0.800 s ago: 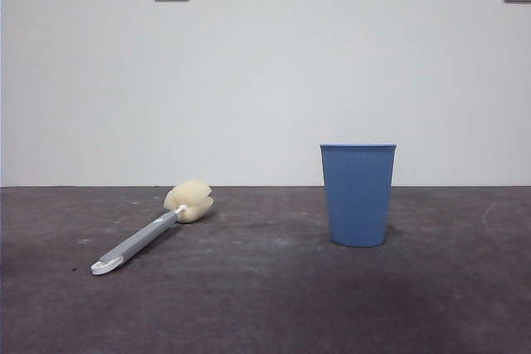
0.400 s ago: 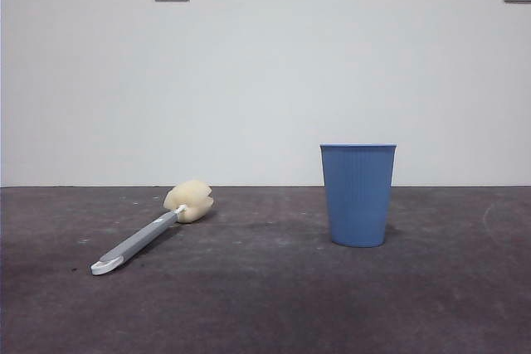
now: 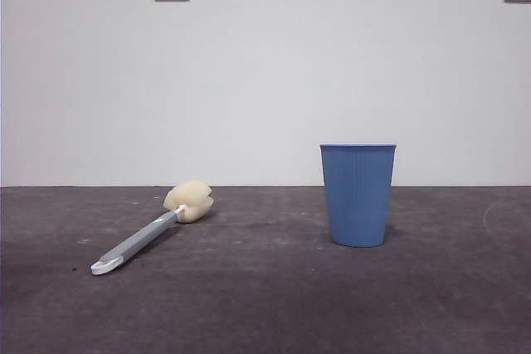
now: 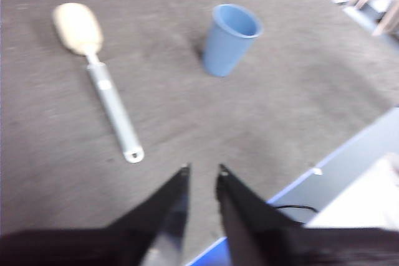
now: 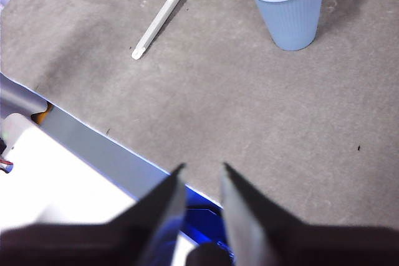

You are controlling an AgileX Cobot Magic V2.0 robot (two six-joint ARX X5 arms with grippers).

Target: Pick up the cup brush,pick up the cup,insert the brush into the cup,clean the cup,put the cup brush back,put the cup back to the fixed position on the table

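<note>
From the front I see no change over the last second: the brush (image 3: 153, 228) lies flat on the table (image 3: 265, 304) and the cup (image 3: 358, 195) stands upright, well apart from it. Neither arm shows here, so I judge the first pick not yet begun

Through the left wrist camera, the left gripper (image 4: 202, 175) hangs high above both, jaws narrow, empty

Through the right wrist camera, the right gripper (image 5: 201, 172) is the same: narrow gap, holding nothing, near the table's edge

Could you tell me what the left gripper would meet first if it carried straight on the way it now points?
Probably bare table: the left gripper aims between the cup brush and the cup, touching neither, though depth is unclear.
</note>
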